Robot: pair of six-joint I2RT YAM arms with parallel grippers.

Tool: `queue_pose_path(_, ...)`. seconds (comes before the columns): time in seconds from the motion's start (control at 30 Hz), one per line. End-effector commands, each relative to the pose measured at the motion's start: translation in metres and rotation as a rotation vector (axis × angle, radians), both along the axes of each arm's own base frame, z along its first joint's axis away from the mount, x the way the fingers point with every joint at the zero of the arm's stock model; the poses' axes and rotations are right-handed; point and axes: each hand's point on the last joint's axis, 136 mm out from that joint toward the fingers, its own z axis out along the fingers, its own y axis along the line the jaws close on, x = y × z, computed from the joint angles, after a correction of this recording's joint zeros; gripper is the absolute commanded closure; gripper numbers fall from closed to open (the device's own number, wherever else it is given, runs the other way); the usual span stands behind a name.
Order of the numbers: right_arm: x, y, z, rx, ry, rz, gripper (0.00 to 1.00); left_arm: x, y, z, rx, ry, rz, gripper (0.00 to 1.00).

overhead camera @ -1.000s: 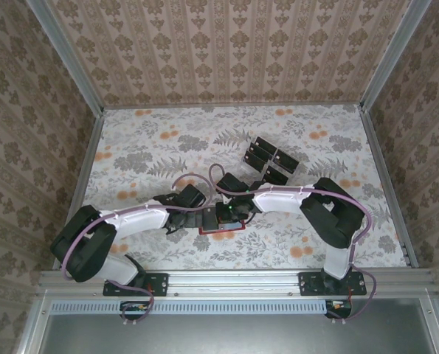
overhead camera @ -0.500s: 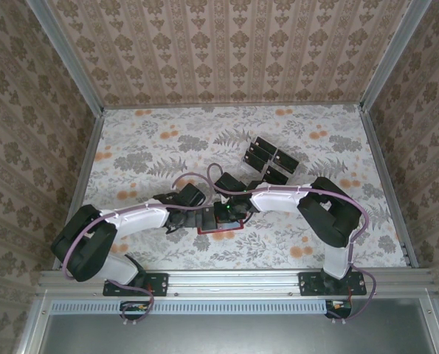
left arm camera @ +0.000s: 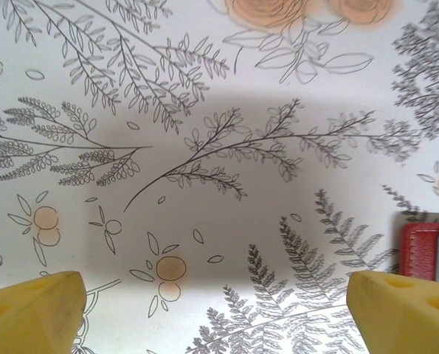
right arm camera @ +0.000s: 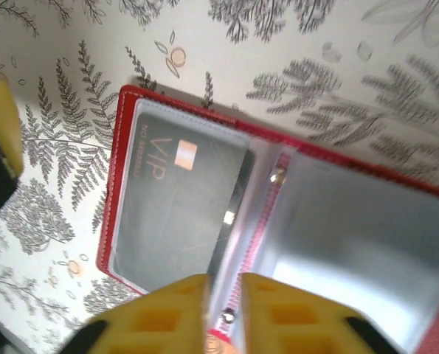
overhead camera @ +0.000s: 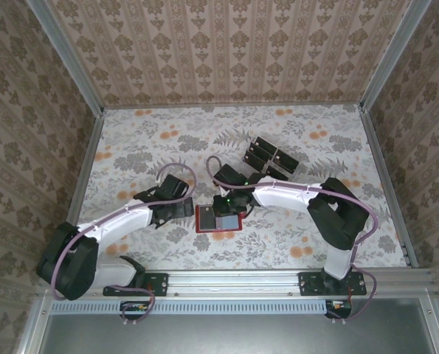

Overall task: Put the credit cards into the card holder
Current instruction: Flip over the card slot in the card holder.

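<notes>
Left gripper (left arm camera: pixel 218 295) has backed off left of the small red folding wallet (right arm camera: pixel 112 184), jaws wide. Right gripper (right arm camera: pixel 223 295) above parts narrowly, apparently releasing a sleeved black card (right arm camera: pixel 182 206).

Card holder (right arm camera: pixel 114 177): red leather-look skin, stitched rim, slight sheen. Inside sleeves (right arm camera: pixel 352 251) are clear glossy plastic, glare at 3 o'clock. Credit card (right arm camera: pixel 182 214) is glossy black with metallic print. Snap studs (right arm camera: pixel 278 175): shiny metal. Fingers (right arm camera: pixel 160 313) of the right gripper (right arm camera: pixel 223 295): matt yellow moulded plastic. Table cover (left arm camera: pixel 204 88): smooth matt print. Rail (overhead camera: pixel 234 280) at 6 o'clock: brushed metal.
</notes>
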Motion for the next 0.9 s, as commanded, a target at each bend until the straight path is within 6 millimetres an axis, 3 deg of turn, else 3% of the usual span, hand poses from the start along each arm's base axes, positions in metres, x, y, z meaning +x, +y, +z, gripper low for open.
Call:
queue_pose_path(0.0, 0.008, -0.022, 0.003, -0.092, -0.031, 0.013, 0.68, -0.003, -0.002, 0.009, -0.007, 0.003, -0.028, 0.0)
queue_pose_path(0.1, 0.012, -0.03, -0.003, -0.128, -0.031, 0.022, 0.62, -0.003, -0.013, 0.015, -0.029, -0.009, -0.051, 0.0)
queue_pose_path(0.27, 0.013, -0.036, -0.01, -0.144, -0.022, 0.026, 0.6, -0.005, -0.034, 0.021, -0.052, -0.024, -0.089, 0.0)
queue_pose_path(0.87, 0.0, -0.023, -0.043, -0.071, 0.087, -0.004, 0.54, -0.032, -0.078, 0.012, -0.088, -0.065, -0.175, 0.0)
